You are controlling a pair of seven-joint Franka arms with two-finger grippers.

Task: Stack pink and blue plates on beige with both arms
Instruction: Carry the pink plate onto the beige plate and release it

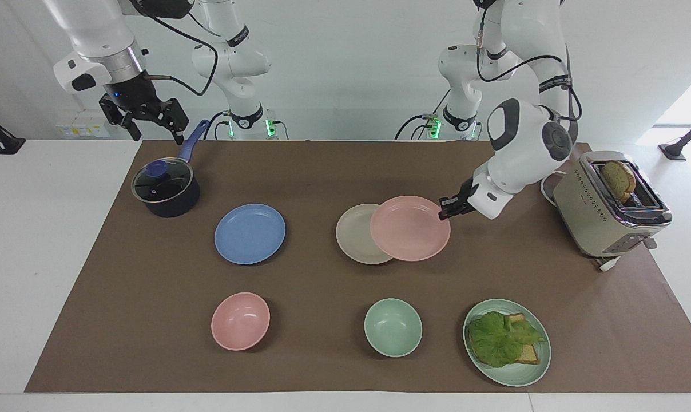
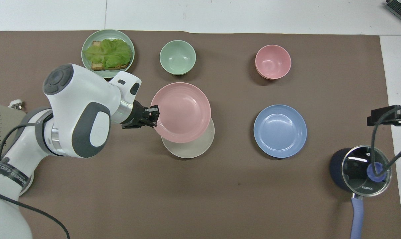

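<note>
While a brown mat covers the white table, the left pincer grips the pink plate over the beige plate; the right pincer, released, hangs above the saucepan.

High facing, overhead — table shared

- Both arms have white glossy shells with dark grey joint sections.
- Black cables run along them.
- Each base shows green lights.
</note>
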